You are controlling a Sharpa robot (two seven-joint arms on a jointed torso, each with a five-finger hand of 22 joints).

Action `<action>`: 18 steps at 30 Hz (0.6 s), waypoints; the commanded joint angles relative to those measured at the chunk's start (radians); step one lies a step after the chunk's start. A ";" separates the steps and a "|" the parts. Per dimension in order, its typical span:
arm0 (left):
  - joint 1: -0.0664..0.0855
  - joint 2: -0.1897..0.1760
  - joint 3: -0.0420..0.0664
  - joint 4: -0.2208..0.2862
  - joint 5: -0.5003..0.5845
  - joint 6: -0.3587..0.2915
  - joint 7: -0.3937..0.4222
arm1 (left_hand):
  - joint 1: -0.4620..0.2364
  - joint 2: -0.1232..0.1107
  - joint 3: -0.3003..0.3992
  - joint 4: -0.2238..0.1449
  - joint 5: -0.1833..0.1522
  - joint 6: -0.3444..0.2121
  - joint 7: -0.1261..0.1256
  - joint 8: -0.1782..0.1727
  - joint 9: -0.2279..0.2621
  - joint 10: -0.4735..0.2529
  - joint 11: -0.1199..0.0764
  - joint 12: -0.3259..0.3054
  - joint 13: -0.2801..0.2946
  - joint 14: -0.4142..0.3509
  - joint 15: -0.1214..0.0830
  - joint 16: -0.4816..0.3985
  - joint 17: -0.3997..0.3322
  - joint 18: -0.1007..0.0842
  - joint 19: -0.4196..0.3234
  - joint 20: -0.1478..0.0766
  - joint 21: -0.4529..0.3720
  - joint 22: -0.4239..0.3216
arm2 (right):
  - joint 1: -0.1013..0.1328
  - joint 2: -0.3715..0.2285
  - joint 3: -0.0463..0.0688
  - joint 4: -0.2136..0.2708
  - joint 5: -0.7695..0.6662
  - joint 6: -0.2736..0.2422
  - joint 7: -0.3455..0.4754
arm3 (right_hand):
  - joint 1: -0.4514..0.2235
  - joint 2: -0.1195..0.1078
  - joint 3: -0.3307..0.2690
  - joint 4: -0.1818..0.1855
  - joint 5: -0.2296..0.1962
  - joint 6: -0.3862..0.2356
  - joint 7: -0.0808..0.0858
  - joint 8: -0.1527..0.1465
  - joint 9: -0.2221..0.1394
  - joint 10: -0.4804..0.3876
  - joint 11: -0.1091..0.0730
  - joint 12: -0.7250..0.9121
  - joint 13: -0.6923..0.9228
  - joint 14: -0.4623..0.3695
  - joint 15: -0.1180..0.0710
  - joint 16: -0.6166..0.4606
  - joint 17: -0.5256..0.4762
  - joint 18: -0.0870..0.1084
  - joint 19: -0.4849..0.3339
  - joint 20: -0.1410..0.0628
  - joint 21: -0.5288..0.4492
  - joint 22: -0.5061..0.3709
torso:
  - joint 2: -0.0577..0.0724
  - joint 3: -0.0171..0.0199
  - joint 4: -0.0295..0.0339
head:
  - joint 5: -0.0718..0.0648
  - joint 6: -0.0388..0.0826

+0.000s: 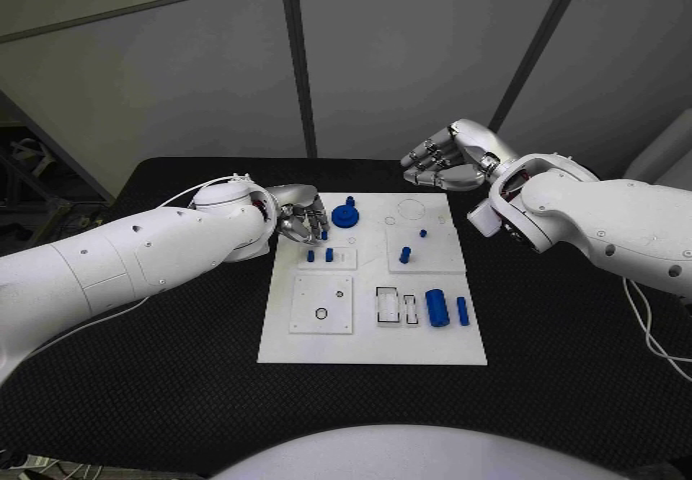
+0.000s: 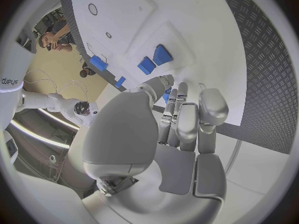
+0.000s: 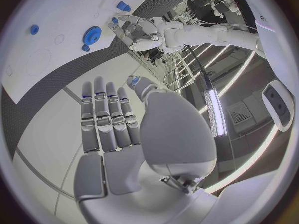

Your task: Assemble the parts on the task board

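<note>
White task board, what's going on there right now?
Left hand at white task board left edge, holding nothing visible. Right hand open, beyond far edge. Blue gear-shaped part untouched. Nothing in the way.

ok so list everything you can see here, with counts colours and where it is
table: one, black, under everything
board: one, white, middle of the table
gear: one, blue, far end of the board, by the left hand
pegs: three, blue, small, upright, left side of the board
pins: two, blue, small, right of the pegs on a raised plate
cylinders: two, blue, lying side by side, near right part of the board
rings: two, black, near left plate of the board
left hand: silver, at the board's far left edge, fingers curled, nothing seen in it
right hand: silver, over the table beyond the board's far right corner, holding nothing
</note>
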 commanded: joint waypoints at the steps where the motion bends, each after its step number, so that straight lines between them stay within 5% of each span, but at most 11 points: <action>1: 0.001 -0.006 0.000 -0.002 0.001 0.000 -0.009 | -0.008 -0.002 0.002 -0.002 -0.004 -0.034 -0.001 -0.004 -0.002 0.004 -0.002 -0.011 0.001 -0.010 0.001 -0.007 -0.008 -0.086 -0.003 0.002 -0.010 -0.001 | 0.002 -0.002 0.001 -0.007 -0.055 0.035 -0.046 | -0.008 -0.002 -0.011 -0.004 -0.011 -0.005 0.005 -0.003 0.000 -0.027 0.003 -0.008 -0.003 -0.006 0.002 -0.003 -0.003 0.003 0.008 0.002 -0.007 -0.003 | 0.000 -0.0002 0.0003 | 0.000 0.001; 5: 0.001 -0.020 0.001 -0.002 0.001 -0.022 -0.004 | -0.008 -0.002 -0.003 -0.003 -0.004 -0.070 -0.002 -0.004 -0.002 0.004 -0.002 -0.017 0.002 -0.012 0.001 -0.008 -0.014 -0.086 -0.004 0.001 -0.013 -0.002 | 0.002 -0.004 0.001 -0.017 -0.152 0.064 -0.095 | 0.012 0.000 -0.016 -0.023 -0.041 -0.008 0.004 -0.002 0.000 -0.054 0.003 -0.001 -0.002 0.038 -0.009 0.020 0.005 0.007 0.043 -0.007 0.005 0.001 | 0.000 -0.0006 0.0003 | -0.001 0.004; 11: 0.001 -0.054 0.019 0.012 0.026 -0.101 0.038 | -0.012 0.001 -0.004 -0.001 -0.004 -0.014 0.005 0.025 0.011 0.003 0.007 -0.024 0.002 -0.030 0.008 -0.032 -0.071 -0.079 -0.021 0.005 -0.055 -0.023 | 0.001 -0.008 0.000 -0.026 -0.334 0.092 -0.146 | 0.080 0.019 -0.043 -0.093 -0.089 0.031 -0.025 0.011 0.005 0.001 -0.036 0.032 0.000 0.249 -0.081 0.163 0.079 0.004 0.203 -0.091 0.177 0.101 | 0.000 -0.0002 0.0010 | -0.004 0.013; 13: 0.001 -0.075 0.024 0.025 0.059 -0.138 0.064 | -0.011 0.001 -0.002 -0.004 -0.004 0.027 0.007 0.043 0.015 0.009 0.011 -0.023 0.004 -0.068 0.010 -0.077 -0.167 -0.063 -0.059 0.007 -0.137 -0.067 | 0.000 -0.009 0.000 -0.026 -0.406 0.100 -0.160 | 0.080 0.034 -0.055 -0.106 -0.087 0.051 -0.040 0.011 0.004 0.029 -0.045 0.038 0.000 0.284 -0.100 0.262 0.137 -0.001 0.220 -0.118 0.277 0.173 | -0.001 0.0003 0.0009 | -0.008 0.016; 16: 0.001 -0.106 0.029 0.050 0.159 -0.183 0.102 | -0.015 -0.002 -0.002 -0.006 -0.004 0.056 0.006 0.055 0.015 0.010 0.011 -0.022 0.005 -0.114 0.010 -0.131 -0.267 -0.036 -0.135 0.008 -0.289 -0.149 | -0.008 -0.013 0.000 -0.021 -0.497 0.108 -0.177 | 0.071 0.040 -0.051 -0.109 -0.085 0.059 -0.043 0.005 0.001 0.037 -0.053 0.030 -0.001 0.283 -0.105 0.396 0.210 0.000 0.213 -0.126 0.357 0.233 | -0.001 0.0005 -0.0003 | -0.017 0.024; 18: 0.001 -0.135 0.031 0.075 0.298 -0.215 0.133 | -0.020 -0.004 -0.005 -0.006 -0.003 0.073 0.008 0.061 0.013 0.005 0.013 -0.021 0.005 -0.155 0.012 -0.174 -0.343 -0.015 -0.210 0.009 -0.424 -0.223 | -0.016 -0.016 0.000 -0.016 -0.564 0.112 -0.190 | 0.056 0.037 -0.034 -0.107 -0.085 0.063 -0.042 -0.001 0.000 0.041 -0.055 0.018 0.000 0.279 -0.109 0.577 0.316 -0.002 0.202 -0.125 0.436 0.294 | 0.000 -0.0005 -0.0003 | -0.023 0.030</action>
